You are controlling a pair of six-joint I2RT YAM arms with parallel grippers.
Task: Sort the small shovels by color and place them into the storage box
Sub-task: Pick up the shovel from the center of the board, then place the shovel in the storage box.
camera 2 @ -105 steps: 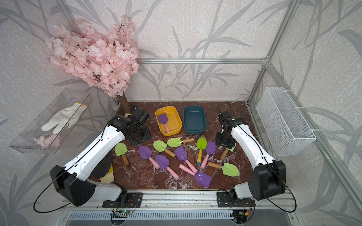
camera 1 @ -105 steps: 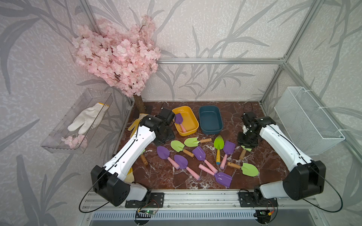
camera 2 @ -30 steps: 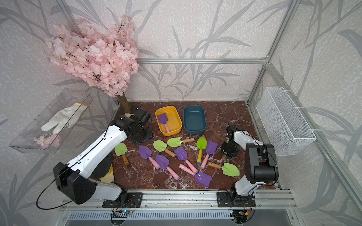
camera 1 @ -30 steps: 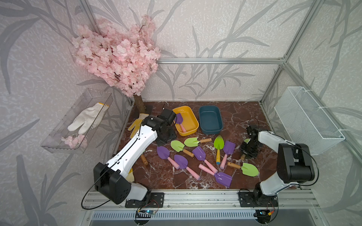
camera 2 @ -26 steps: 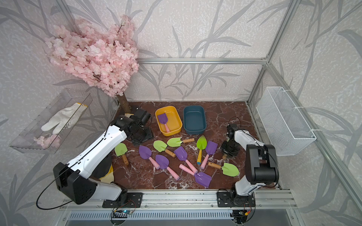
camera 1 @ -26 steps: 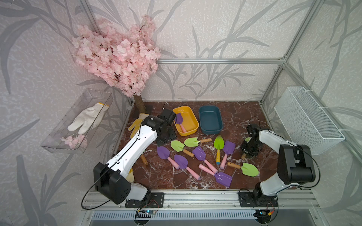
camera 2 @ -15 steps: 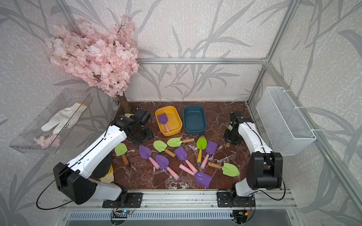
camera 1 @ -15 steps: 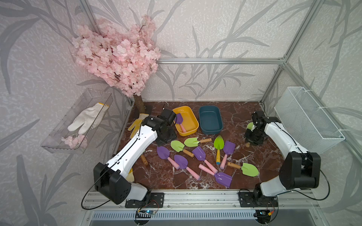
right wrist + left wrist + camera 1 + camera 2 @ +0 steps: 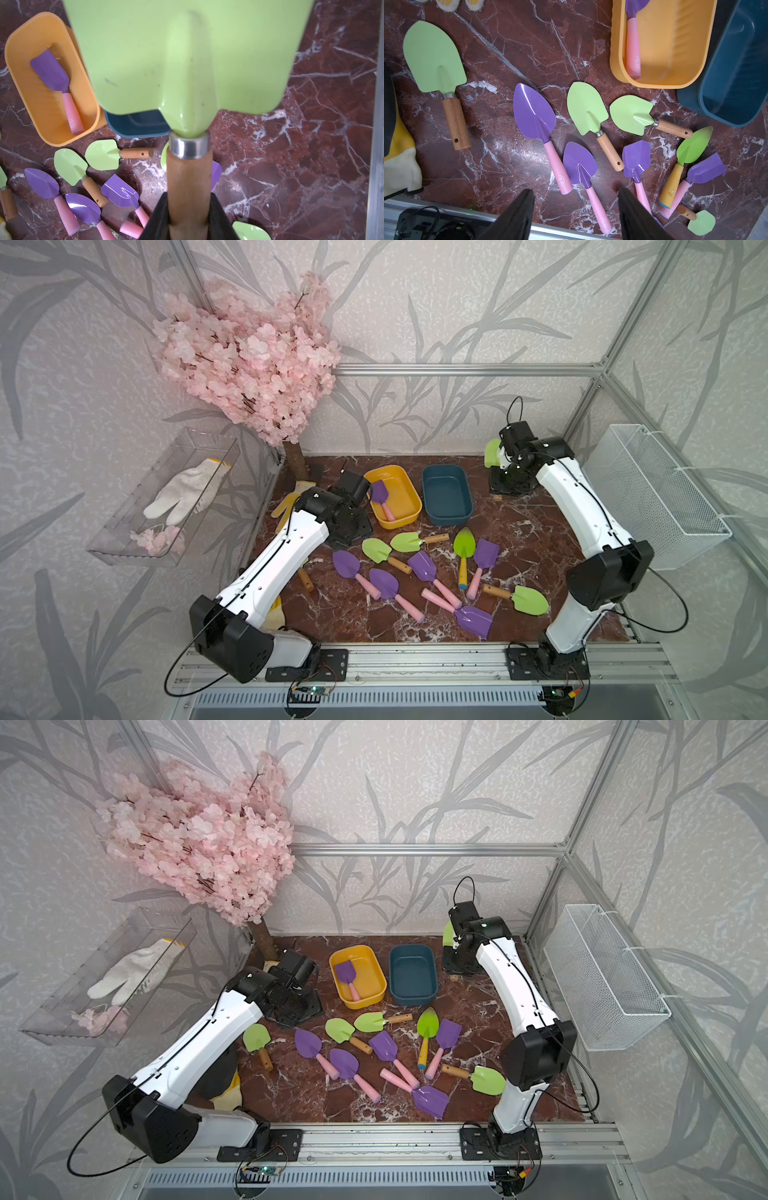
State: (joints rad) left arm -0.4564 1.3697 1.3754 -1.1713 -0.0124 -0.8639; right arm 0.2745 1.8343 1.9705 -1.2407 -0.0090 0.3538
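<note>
My right gripper (image 9: 188, 199) is shut on the wooden handle of a light green shovel (image 9: 187, 62). It holds this shovel (image 9: 492, 452) raised just right of the empty teal storage box (image 9: 446, 497), blade up. The yellow storage box (image 9: 399, 524) holds one purple shovel (image 9: 379, 491) with a pink handle. Several purple shovels (image 9: 347, 564) and green shovels (image 9: 376, 549) lie scattered on the marble floor in front of the boxes. My left gripper (image 9: 576, 191) hangs open above them, left of the yellow box, with nothing between its fingers.
A pink blossom tree (image 9: 249, 360) stands at the back left. A clear tray (image 9: 124, 526) with a white glove (image 9: 183, 493) hangs on the left wall, a white wire basket (image 9: 656, 493) on the right. A yellow glove (image 9: 286, 504) lies behind my left arm.
My right arm has lifted a green shovel off the floor at the right and carried it back and up, beside the teal box. The left arm has stayed put.
</note>
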